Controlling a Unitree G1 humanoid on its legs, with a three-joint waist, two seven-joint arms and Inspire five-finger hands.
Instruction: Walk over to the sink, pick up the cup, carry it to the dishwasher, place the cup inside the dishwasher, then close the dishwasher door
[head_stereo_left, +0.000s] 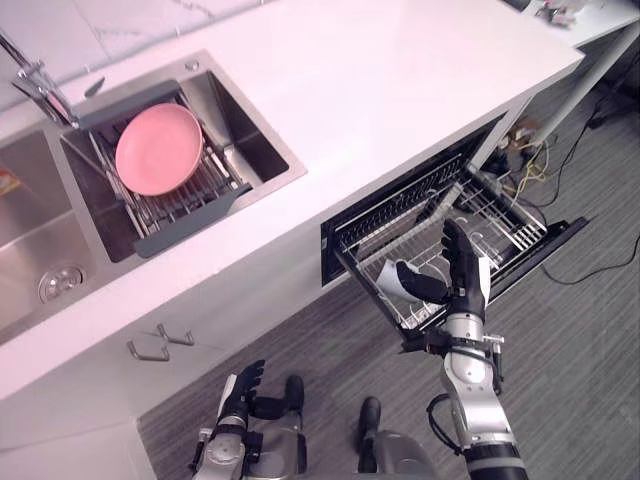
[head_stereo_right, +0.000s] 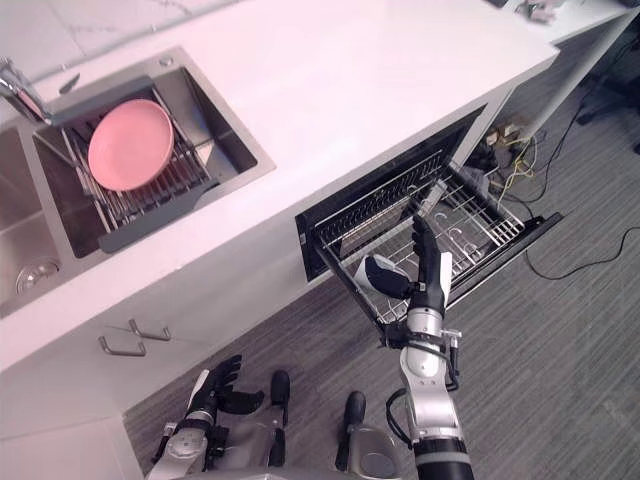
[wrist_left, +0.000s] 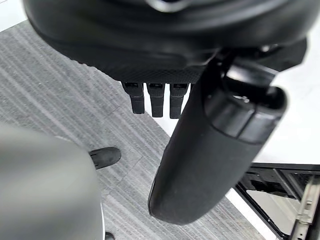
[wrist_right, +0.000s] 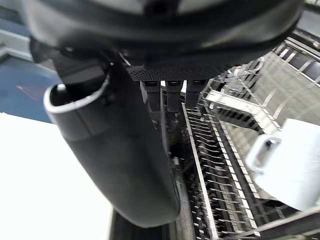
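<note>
The white cup (wrist_right: 295, 165) lies on its side in the pulled-out wire rack (head_stereo_left: 480, 215) of the open dishwasher, its handle toward my right hand. My right hand (head_stereo_left: 465, 268) hovers over the rack's near corner with straight fingers and the thumb (wrist_right: 125, 150) spread, holding nothing. In the eye views the cup (head_stereo_left: 388, 280) sits just beside the thumb tip, and in the right wrist view it is apart from the hand. My left hand (head_stereo_left: 240, 392) hangs low by my side over the floor, its fingers (wrist_left: 156, 102) relaxed.
The dishwasher door (head_stereo_left: 560, 240) stands at the outer end of the rack. A sink (head_stereo_left: 255, 140) in the white counter holds a drainer with a pink plate (head_stereo_left: 158, 148), with a faucet (head_stereo_left: 40, 85) behind. Cables (head_stereo_left: 545, 165) lie on the floor to the right.
</note>
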